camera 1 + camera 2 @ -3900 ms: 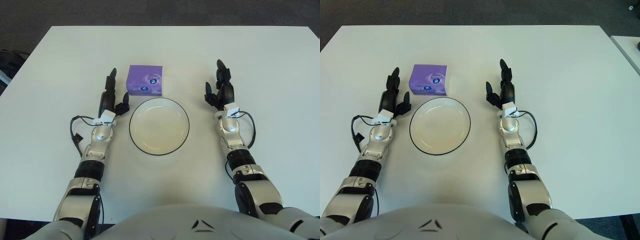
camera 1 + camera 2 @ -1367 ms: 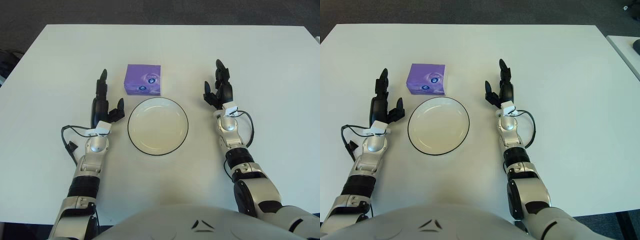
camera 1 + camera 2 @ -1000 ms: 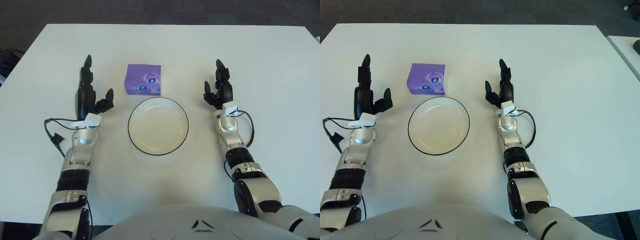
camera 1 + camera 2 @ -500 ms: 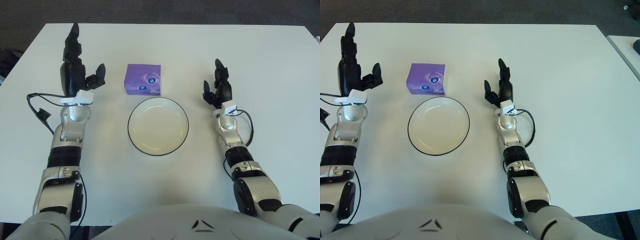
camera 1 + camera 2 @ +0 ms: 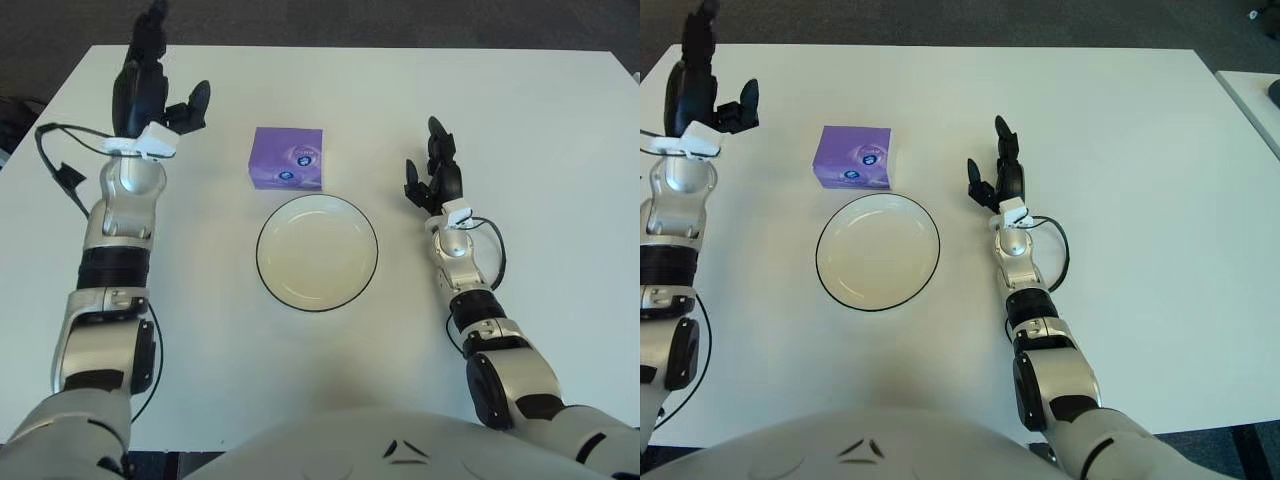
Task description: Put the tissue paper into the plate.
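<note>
Sitting untouched at 11 o'clock just beyond the round white black-rimmed plate (image 5: 316,252), the purple cardboard tissue box (image 5: 288,158) awaits grasp and transfer. Left hand (image 5: 148,88), fingers spread, empty, hovers at 10 to 11 o'clock; right hand (image 5: 438,182) open beside the plate.

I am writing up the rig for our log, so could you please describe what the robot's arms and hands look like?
Both arms are built of silver-grey metallic segments joined by black ribbed bands. Each ends in a black multi-fingered robot hand, the left and the right. A small white block sits at each wrist, and thin black cables loop out beside both forearms.
</note>
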`<state>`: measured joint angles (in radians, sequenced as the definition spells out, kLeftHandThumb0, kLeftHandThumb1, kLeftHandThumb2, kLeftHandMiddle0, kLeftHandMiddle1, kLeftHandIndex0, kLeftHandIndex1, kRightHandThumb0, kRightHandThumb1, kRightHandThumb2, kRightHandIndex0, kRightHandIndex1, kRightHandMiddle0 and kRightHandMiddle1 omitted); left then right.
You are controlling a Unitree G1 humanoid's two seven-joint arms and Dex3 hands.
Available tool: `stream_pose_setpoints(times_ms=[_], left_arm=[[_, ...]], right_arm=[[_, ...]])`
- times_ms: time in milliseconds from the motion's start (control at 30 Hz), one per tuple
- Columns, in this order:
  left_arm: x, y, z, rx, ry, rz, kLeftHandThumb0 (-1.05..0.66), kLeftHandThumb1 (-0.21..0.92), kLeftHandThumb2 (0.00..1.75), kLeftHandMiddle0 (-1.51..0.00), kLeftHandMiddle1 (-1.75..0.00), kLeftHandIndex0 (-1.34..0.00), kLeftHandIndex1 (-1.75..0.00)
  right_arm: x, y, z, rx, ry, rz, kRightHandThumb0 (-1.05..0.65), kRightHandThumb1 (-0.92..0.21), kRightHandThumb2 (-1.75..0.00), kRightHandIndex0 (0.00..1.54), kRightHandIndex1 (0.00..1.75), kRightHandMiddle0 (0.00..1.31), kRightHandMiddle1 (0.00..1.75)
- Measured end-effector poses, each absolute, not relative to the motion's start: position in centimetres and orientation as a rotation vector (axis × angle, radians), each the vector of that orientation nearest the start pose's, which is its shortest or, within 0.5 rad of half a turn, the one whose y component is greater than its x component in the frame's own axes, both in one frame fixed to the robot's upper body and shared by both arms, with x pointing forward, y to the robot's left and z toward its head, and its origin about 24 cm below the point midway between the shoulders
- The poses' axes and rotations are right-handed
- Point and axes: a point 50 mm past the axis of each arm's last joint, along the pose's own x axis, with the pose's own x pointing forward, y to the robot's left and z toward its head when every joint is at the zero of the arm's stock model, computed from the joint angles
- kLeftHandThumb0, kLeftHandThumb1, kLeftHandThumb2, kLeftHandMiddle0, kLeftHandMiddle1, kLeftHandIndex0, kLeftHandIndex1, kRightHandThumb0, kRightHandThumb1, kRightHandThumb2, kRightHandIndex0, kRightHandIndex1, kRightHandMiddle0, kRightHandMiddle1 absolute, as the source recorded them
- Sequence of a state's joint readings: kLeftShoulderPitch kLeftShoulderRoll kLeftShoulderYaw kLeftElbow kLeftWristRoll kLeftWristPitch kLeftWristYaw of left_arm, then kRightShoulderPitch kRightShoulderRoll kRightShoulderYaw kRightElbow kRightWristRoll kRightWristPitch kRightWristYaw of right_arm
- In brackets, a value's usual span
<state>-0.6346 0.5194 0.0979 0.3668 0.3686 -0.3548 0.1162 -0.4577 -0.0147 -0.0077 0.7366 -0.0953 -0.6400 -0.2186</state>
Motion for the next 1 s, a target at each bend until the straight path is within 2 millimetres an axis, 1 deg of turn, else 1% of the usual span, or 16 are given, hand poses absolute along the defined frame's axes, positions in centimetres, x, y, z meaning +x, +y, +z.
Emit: stream_pose_setpoints(times_ms=[100, 233, 533, 733, 1000], left_arm=[[34.7, 22.4, 22.1, 0.824, -0.656, 0.148, -0.73, 0.92, 0.82, -0.21, 0.0, 0.0, -0.31], [35.5, 21.5, 22.1, 0.843, -0.638, 0.098, -0.74, 0.92, 0.79, -0.19, 0.0, 0.0, -0.29], [36.5, 20.2, 20.5, 0.924, -0.585, -0.019, -0.81, 0.92, 0.77, -0.17, 0.0, 0.0, -0.32], [37.4, 19.4, 19.9, 1.024, -0.564, -0.086, -0.86, 0.92, 0.77, -0.17, 0.0, 0.0, -0.31], [38.3, 18.2, 20.1, 1.174, -0.584, -0.162, -0.9, 0.92, 0.75, -0.16, 0.0, 0.0, -0.28]], right_arm=[[32.2, -12.6, 6.0, -0.064, -0.358, -0.058, -0.7, -0.92, -0.62, 0.24, 0.0, 0.0, 0.29], [32.2, -12.6, 6.1, -0.063, -0.359, -0.058, -0.7, -0.92, -0.61, 0.25, 0.0, 0.0, 0.29], [32.2, -12.5, 6.1, -0.062, -0.359, -0.058, -0.68, -0.92, -0.59, 0.26, 0.01, 0.0, 0.32], [32.3, -12.5, 6.1, -0.062, -0.356, -0.06, -0.69, -0.92, -0.6, 0.26, 0.01, 0.0, 0.33], [32.4, -12.5, 6.2, -0.062, -0.358, -0.059, -0.69, -0.92, -0.59, 0.25, 0.01, 0.0, 0.33]])
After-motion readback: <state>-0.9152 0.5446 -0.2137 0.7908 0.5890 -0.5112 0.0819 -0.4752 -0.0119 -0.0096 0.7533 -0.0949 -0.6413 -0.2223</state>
